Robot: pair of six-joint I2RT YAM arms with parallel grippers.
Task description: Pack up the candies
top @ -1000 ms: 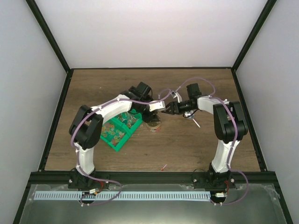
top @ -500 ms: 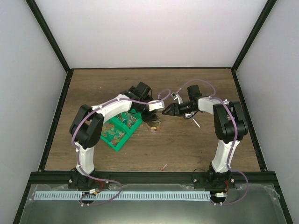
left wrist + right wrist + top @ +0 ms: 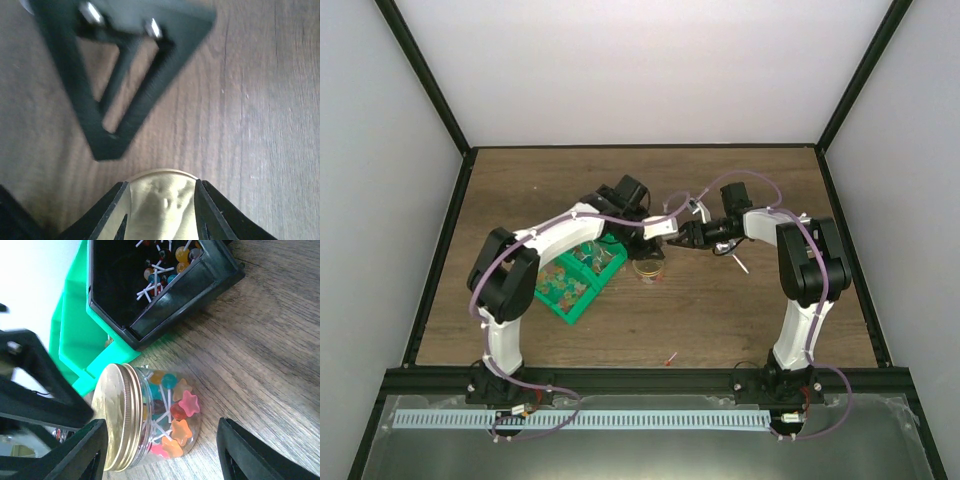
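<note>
The left claw [image 3: 161, 186] closes in on the gold lid [image 3: 160, 207], maybe to twist it. The right claw [image 3: 161, 425] sits open beside the jar [image 3: 150, 442] of candies [image 3: 189, 402], maybe to steady it.

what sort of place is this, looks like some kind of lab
Most likely a robot test cell, not a home: plain white walls on black frame posts box in a wooden table, and a white-and-black left arm and right arm are bolted at its near edge.
</note>
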